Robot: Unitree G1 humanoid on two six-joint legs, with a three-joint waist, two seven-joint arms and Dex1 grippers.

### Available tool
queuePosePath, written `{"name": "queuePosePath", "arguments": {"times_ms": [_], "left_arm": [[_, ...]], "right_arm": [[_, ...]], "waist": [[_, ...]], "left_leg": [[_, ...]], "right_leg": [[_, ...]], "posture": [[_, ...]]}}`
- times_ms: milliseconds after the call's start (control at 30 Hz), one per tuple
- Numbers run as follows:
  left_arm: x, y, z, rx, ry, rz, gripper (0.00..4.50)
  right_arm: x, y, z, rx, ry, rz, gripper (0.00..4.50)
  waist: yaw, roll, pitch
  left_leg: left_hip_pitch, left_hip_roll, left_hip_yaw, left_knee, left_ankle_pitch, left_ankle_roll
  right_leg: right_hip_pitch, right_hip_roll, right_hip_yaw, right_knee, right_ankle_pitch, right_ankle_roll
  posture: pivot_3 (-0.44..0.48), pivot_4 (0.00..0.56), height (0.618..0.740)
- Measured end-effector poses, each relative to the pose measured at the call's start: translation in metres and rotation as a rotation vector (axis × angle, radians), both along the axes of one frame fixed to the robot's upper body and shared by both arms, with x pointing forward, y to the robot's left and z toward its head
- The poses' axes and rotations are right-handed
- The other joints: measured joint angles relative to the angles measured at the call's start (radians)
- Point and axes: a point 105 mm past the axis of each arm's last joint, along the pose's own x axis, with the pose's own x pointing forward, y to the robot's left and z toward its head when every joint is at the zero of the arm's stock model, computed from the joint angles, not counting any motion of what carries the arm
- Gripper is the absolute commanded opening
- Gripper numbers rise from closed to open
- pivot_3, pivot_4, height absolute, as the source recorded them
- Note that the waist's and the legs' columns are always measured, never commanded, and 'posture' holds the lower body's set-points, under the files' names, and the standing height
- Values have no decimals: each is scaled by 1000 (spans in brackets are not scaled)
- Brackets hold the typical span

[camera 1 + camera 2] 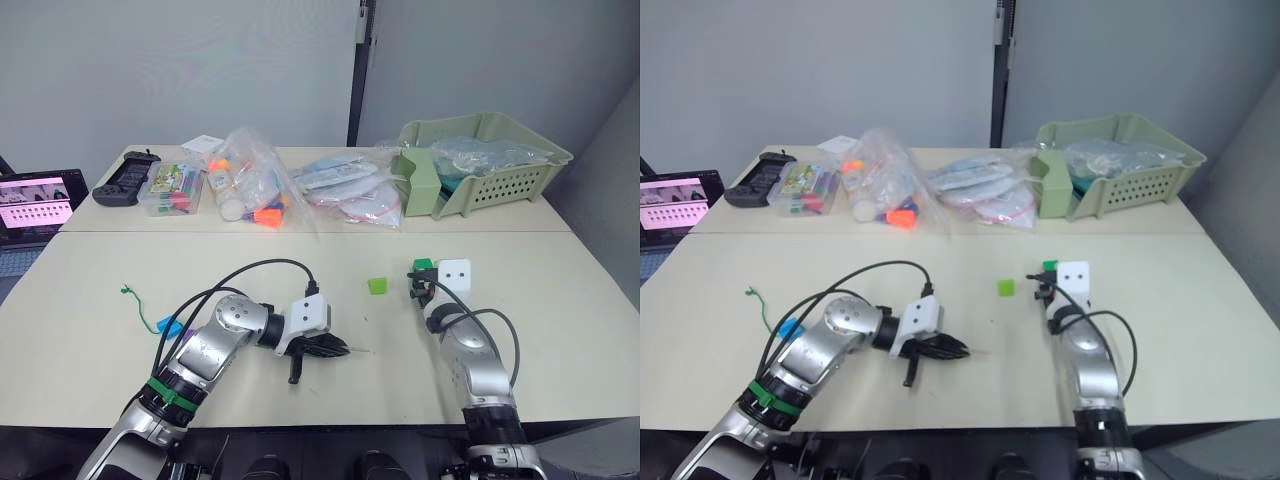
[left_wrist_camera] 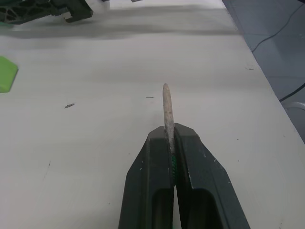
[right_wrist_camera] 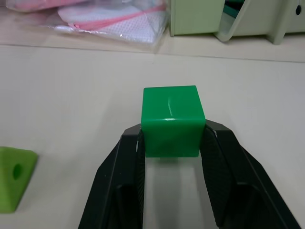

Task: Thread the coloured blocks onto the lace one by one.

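Observation:
My left gripper (image 1: 328,347) is shut on the lace just behind its stiff pale tip (image 2: 167,107), which sticks out forward low over the table. The green lace (image 1: 137,306) trails back on the table to the left, its knot end at the far left. A bright blue block (image 1: 168,326) lies by the cord beside my left forearm; whether it sits on the cord I cannot tell. My right gripper (image 3: 171,136) is shut on a dark green block (image 3: 170,119), on or just above the table (image 1: 560,300). A light green block (image 1: 377,286) with a hole lies between the two grippers.
At the back stand a pale green basket (image 1: 500,165), clear bags of toys (image 1: 250,185), flat plastic bags (image 1: 345,190), a clear box (image 1: 172,190) and a black controller (image 1: 125,178). A screen (image 1: 35,200) sits off the table's left edge.

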Motion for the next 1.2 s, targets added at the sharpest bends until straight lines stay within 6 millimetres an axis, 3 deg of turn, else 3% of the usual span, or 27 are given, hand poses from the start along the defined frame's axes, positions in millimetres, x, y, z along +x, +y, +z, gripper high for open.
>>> {"name": "queuePosePath", "arguments": {"times_ms": [100, 200, 367, 500, 733, 867, 933, 1067, 1167, 1200], "left_arm": [[0, 2, -1, 5, 2, 1, 0], [1, 4, -1, 10, 1, 7, 0], [0, 6, -2, 15, 4, 6, 0], [-1, 7, -2, 19, 6, 4, 0], [-1, 11, -4, 27, 12, 9, 0], [-1, 11, -4, 26, 11, 10, 0], [-1, 11, -4, 26, 10, 10, 0], [-1, 11, -4, 25, 10, 10, 0], [-1, 12, -5, 25, 13, 12, 0], [-2, 12, -6, 24, 17, 14, 0]], "right_arm": [[-31, 13, 5, 19, -11, 13, 1126], [-76, 42, 1, 57, 43, 61, 1126], [-120, 72, 1, 105, 135, 88, 1126], [-131, 80, 5, 123, 159, 93, 1126], [-143, 82, -16, 117, 295, 101, 1126], [-143, 84, -18, 135, 315, 111, 1126], [-144, 84, -18, 144, 318, 115, 2143], [-147, 86, -23, 140, 353, 142, 3531], [-146, 80, -12, 90, 314, 206, 4481], [-146, 77, -5, 68, 289, 230, 4481]], "waist": [[3, 0, 0], [1, 1, 0], [0, 1, -1], [17, 1, -1], [30, 1, -1], [29, 1, -1], [29, 1, -1], [29, 1, -1], [29, 1, -1], [29, 1, -1]], "left_leg": [[-1, 0, -3, -1, 0, 0], [-3, 0, -3, -2, 0, 0], [-2, 1, -2, -2, 1, -1], [-2, 1, -3, -2, 1, -1], [-7, 0, -5, -5, 0, -1], [-7, 0, -6, -5, 0, -1], [-7, 0, -7, -5, 0, -1], [-7, 0, -8, -5, 0, -1], [-8, -1, -7, -5, 0, -1], [-7, -2, -7, -5, 0, -1]], "right_leg": [[-1, 0, -1, 1, 0, 0], [-3, 0, -1, 1, 0, 0], [-2, 0, 0, -3, -1, 0], [-2, 1, -3, -2, -3, -2], [-7, 0, -4, -1, -3, -2], [-8, 1, -5, -1, -3, -2], [-8, 1, -6, -1, -3, -3], [-8, 1, -7, -1, -3, -4], [-7, -1, -6, -2, -3, -3], [-6, -2, -6, -3, -3, -2]], "posture": [[0, 150, 740], [0, 150, 740], [0, 150, 740], [0, 150, 740], [0, 150, 740], [0, 150, 740], [0, 150, 740], [0, 150, 740], [0, 150, 740], [0, 150, 740]]}}
